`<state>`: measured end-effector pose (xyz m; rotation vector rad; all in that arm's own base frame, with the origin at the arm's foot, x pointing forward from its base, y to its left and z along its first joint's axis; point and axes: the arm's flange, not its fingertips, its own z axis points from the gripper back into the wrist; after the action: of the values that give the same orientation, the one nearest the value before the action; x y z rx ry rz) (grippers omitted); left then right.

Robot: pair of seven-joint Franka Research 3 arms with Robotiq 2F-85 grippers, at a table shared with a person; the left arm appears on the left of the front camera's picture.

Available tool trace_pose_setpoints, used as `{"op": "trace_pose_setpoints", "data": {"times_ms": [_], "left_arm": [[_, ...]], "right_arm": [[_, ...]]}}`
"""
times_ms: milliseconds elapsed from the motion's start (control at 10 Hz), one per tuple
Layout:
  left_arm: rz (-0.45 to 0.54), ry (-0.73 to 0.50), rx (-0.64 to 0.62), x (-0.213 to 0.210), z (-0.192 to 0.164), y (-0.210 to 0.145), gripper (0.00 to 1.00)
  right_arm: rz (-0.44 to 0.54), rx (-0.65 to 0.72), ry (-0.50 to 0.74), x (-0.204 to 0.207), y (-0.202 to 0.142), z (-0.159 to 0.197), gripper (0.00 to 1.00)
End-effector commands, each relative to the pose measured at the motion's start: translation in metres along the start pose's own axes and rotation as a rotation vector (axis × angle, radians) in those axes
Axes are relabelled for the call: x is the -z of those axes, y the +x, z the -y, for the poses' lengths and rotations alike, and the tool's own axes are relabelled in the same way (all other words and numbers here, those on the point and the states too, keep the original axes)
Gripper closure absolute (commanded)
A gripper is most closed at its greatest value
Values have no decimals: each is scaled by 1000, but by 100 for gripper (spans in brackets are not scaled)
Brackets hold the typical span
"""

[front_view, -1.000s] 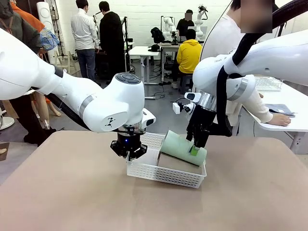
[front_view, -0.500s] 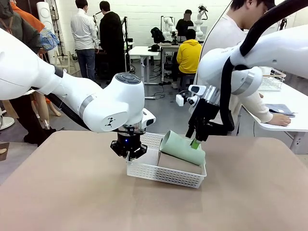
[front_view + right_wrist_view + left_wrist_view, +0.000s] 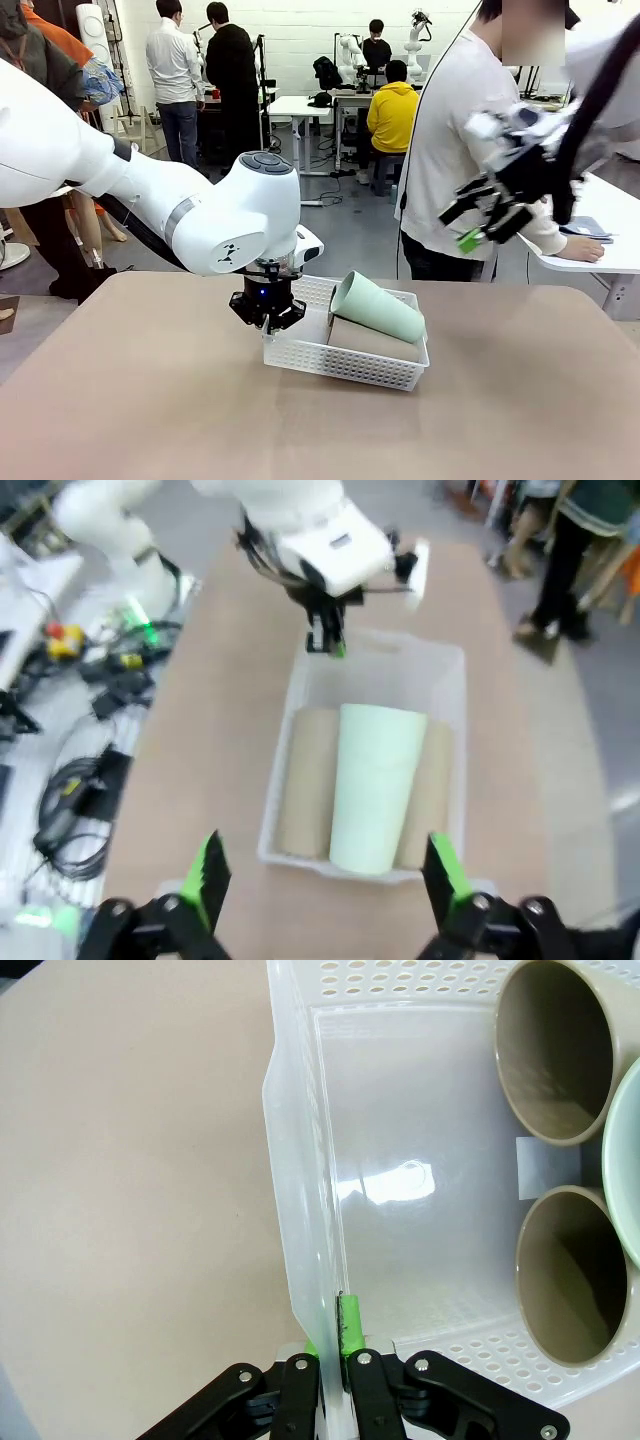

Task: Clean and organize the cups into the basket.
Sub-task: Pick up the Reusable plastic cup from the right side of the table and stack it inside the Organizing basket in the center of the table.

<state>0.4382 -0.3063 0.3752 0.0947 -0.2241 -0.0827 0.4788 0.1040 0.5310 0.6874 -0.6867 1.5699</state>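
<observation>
My left gripper (image 3: 330,1385) is clamped on the end wall of the shallow white perforated plastic basket (image 3: 340,362), pinning it so it cannot slide. Inside lie two kraft brown paper cups (image 3: 308,780) side by side, mouths toward that wall, with the pale mint green paper cup (image 3: 378,307) resting on top between them. My right gripper (image 3: 325,880) hangs high at two o'clock of the basket, fingers spread, holding nothing. Judging by this, loading looks finished.
</observation>
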Motion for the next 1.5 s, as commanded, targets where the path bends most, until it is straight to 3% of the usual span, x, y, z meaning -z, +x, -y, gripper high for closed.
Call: {"op": "trace_pose_setpoints", "data": {"times_ms": [0, 200, 400, 800, 1000, 1100, 1400], "left_arm": [[3, 1, 3, 0, 1, 0, 100], [3, 1, 3, 0, 1, 0, 100], [3, 1, 3, 0, 1, 0, 100], [3, 1, 3, 0, 1, 0, 100], [3, 1, 3, 0, 1, 0, 100], [3, 1, 3, 0, 1, 0, 100], [3, 1, 3, 0, 1, 0, 100]], "right_arm": [[229, -45, 2, -42, -51, -40, 0], [401, -44, -30, -82, -104, -63, 0], [480, -23, -51, -97, -145, -74, 0], [473, 104, -121, -78, -191, -62, 0], [382, 158, -216, -70, -193, -55, 0], [447, 98, -108, -79, -200, -63, 0], [447, 98, -108, -79, -200, -63, 0]]}}
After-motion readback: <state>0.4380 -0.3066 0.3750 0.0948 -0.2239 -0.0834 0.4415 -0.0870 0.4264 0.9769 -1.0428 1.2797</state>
